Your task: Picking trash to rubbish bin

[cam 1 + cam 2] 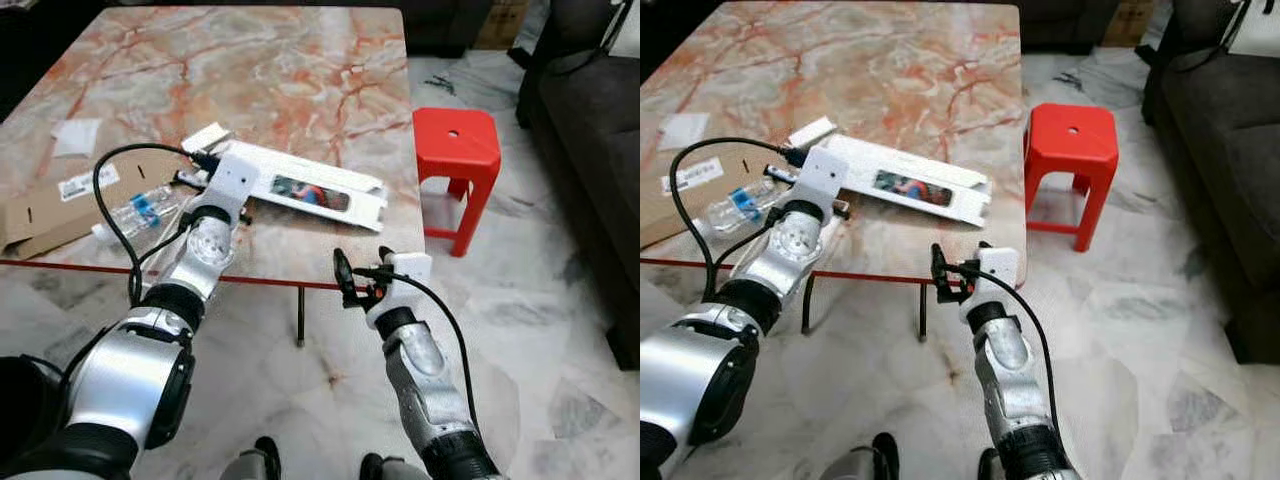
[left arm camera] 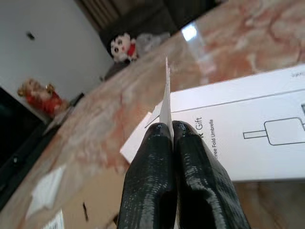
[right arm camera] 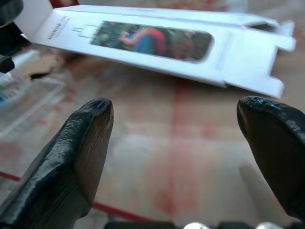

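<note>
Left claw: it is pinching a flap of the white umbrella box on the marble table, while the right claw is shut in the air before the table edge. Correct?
Not quite. The right claw is open; the right wrist view shows its fingers spread wide. The rest holds: the left claw pinches a flap of the white umbrella box on the marble table.

Your robot's arms are glossy silver with black joint rings. Each wrist carries a white block, and a black cable loops from it. The left hand [image 2: 172, 138] and right hand [image 1: 362, 270] end in long, textured black fingers [image 3: 86, 143].
</note>
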Robot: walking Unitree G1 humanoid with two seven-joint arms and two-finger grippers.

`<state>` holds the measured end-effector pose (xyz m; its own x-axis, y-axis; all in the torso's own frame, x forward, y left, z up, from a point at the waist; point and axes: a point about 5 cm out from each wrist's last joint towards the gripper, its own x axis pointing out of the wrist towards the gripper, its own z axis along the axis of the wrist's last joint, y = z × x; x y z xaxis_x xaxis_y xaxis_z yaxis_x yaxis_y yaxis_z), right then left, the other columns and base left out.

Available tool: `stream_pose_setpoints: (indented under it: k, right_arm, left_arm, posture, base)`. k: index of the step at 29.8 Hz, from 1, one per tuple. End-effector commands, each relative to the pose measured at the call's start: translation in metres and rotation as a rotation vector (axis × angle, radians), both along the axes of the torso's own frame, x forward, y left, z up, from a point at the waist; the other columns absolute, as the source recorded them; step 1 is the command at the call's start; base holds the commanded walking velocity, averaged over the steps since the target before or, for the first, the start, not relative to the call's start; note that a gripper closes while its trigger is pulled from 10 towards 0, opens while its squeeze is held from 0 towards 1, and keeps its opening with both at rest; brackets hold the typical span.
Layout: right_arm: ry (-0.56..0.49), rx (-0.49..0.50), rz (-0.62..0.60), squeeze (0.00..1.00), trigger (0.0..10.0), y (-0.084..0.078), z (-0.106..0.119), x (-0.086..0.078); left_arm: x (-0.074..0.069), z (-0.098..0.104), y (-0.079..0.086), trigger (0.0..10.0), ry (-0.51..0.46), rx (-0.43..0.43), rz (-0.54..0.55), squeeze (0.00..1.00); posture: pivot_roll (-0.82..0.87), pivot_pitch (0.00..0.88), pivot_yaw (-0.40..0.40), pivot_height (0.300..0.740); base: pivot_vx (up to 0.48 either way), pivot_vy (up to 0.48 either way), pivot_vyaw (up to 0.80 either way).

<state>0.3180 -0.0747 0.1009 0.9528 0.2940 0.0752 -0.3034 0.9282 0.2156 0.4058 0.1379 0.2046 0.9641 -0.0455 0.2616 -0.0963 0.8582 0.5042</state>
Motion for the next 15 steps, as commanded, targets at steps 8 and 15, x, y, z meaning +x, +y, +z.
stream_pose_setpoints:
  k: [8,15]
  right_arm:
    - [-0.026,0.01,-0.037,0.0,10.0,-0.004,0.006,0.013]
    - [-0.103,0.01,-0.084,0.0,10.0,-0.017,0.027,0.028]
  left_arm:
    - [-0.003,0.035,-0.007,10.0,-0.171,-0.155,-0.1,0.0]
    - [-0.009,0.036,-0.005,10.0,-0.218,-0.232,-0.15,0.0]
  posture:
    - [-0.11,0.026,0.064,0.74]
    - [-0.1,0.0,0.068,0.74]
  base:
    - [0.0,0.0,0.0]
    - [0.0,0.0,0.0]
